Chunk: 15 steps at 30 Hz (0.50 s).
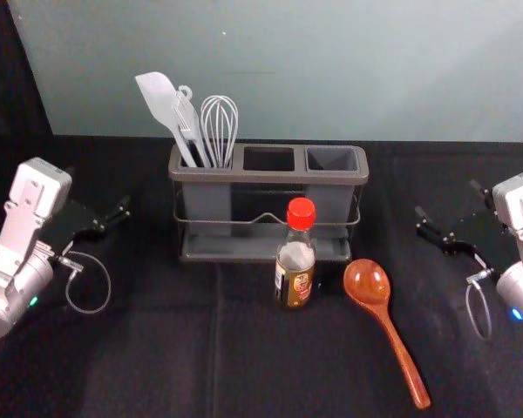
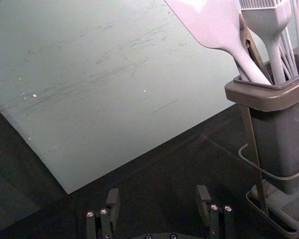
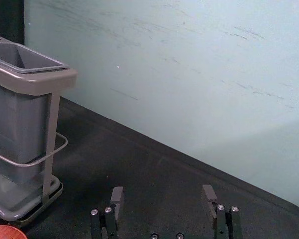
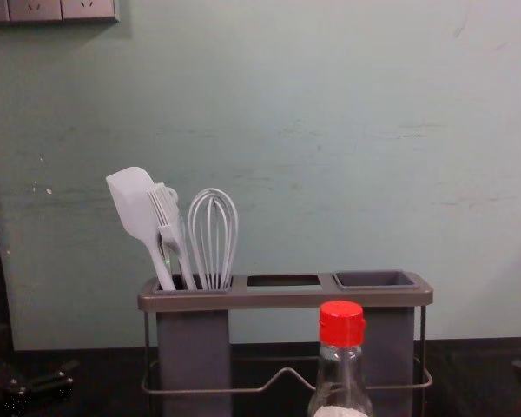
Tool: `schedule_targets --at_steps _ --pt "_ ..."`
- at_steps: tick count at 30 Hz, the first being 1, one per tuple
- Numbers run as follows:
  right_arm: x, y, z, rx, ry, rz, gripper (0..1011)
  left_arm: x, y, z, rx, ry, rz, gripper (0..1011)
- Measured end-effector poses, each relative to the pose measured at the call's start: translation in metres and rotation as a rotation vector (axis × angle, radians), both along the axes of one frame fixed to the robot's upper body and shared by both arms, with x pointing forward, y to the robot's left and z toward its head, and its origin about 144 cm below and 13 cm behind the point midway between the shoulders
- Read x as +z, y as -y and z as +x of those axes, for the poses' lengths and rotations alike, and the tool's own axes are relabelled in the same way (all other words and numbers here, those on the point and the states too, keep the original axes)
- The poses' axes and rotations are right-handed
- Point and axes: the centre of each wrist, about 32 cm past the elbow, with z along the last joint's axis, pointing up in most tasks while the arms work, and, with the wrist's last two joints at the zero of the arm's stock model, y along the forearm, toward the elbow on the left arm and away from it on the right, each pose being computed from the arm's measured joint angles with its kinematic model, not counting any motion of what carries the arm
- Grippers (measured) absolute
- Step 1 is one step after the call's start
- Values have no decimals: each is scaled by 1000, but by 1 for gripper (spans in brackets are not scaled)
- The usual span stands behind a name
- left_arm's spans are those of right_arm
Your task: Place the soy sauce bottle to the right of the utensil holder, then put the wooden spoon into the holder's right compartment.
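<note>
The utensil holder (image 1: 268,176) stands upright at the back centre. Its left compartment holds pale utensils; the right compartment (image 4: 375,280) has nothing showing above its rim. In front of the holder, right of its middle, the soy sauce bottle (image 1: 295,261) is upright with a red cap, seen too in the chest view (image 4: 340,365). The wooden spoon (image 1: 379,305) lies right of the bottle, bowl toward the holder. Left of the holder is my left gripper (image 1: 99,190), open and empty (image 2: 158,199). My right gripper (image 1: 447,200), right of holder and spoon, is also open and empty (image 3: 163,197).
A spatula (image 1: 161,104), a brush (image 4: 170,228) and a whisk (image 1: 219,126) rise from the holder's left compartment. Black cloth (image 1: 157,348) covers the table. Behind it stands a pale wall (image 1: 331,70), with sockets (image 4: 35,10) at the upper left in the chest view.
</note>
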Motion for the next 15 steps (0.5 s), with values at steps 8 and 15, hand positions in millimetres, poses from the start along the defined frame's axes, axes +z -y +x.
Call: schedule_targets --at_steps 8,15 --pt "0 0 0 0 0 0 1003 0 0 0 0 0 0 1005" --pt "0 0 0 0 0 0 1003 0 0 0 0 0 0 1005"
